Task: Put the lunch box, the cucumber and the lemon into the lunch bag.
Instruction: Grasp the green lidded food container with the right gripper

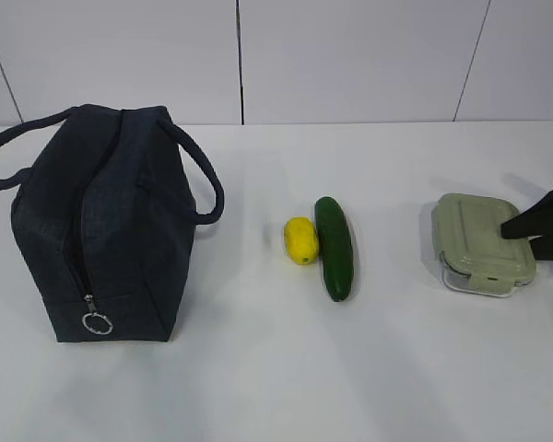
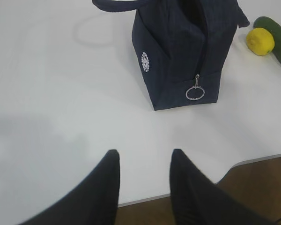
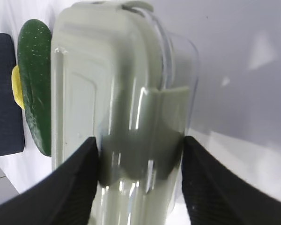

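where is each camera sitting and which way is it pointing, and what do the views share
Exterior view: in front of the table, looking down at a slant at lunch bag, lemon, cucumber, lunch box; right gripper at the right edge.
Left wrist view: low above the table, facing the bag; left gripper below.
Right wrist view: tight on the lunch box between its fingers.
All three show the cucumber.

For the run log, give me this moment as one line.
right gripper: straddling lunch box, grasp unconfirmed | left gripper: open, empty | lemon beside cucumber on table | lunch bag: upright
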`<state>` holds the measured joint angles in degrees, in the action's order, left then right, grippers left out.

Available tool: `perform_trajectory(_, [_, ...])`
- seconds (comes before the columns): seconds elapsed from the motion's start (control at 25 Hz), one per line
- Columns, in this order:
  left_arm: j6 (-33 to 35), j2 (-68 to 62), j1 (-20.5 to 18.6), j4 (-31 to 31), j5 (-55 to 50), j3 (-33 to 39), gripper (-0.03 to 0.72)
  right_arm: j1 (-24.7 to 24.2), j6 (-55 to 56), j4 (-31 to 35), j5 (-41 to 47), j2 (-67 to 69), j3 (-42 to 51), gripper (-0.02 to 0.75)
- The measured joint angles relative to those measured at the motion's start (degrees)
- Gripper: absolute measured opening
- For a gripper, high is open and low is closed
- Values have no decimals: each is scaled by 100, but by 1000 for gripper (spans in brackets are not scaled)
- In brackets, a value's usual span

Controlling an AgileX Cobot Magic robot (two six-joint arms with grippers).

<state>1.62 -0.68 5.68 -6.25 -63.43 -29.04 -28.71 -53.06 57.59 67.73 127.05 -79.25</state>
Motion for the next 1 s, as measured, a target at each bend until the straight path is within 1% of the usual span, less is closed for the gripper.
perform_trajectory(0.24, [0,0,0,0,0,0,239,0,15,0,13,0,0,393])
perform_trajectory(1.0, [0,0,0,0,0,0,239,0,15,23,15,0,0,394])
